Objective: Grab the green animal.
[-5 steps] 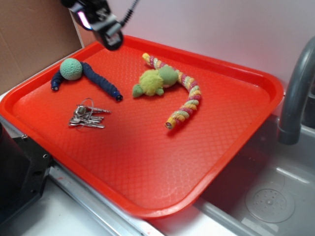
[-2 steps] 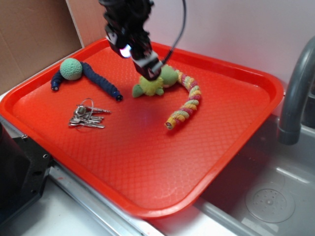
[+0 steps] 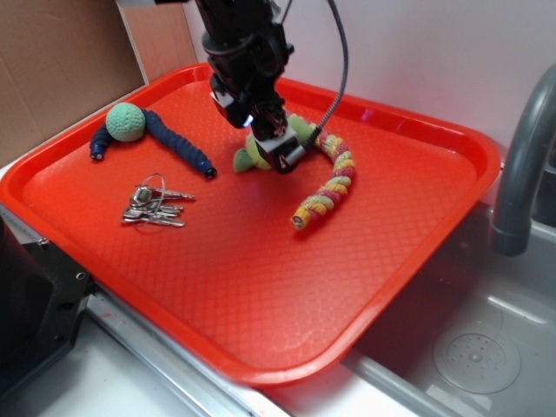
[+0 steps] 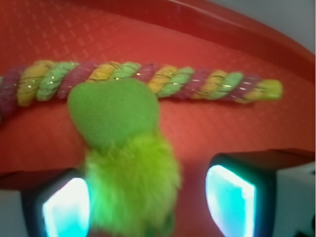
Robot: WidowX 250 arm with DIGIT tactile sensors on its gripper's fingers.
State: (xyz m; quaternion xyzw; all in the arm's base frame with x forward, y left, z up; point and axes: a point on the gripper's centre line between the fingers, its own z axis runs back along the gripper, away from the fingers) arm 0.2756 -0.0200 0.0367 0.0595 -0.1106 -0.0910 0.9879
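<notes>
Red tray (image 3: 417, 226) beside sink: claw (image 4: 148, 195) spread wide, straddling green animal (image 4: 126, 153) (nearer left pad), its head pointing toward braided rope (image 4: 148, 79) ahead.

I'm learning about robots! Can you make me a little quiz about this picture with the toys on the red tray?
1. True or false: the gripper has its fingers on both sides of the green animal.
2. What lies just behind the green animal's head? A) keys B) braided rope C) teal ball
3. Fill in: all the toys lie on a red ____.

Key: 1 true, and the fingers are open. 2 B. 3 tray.
</notes>
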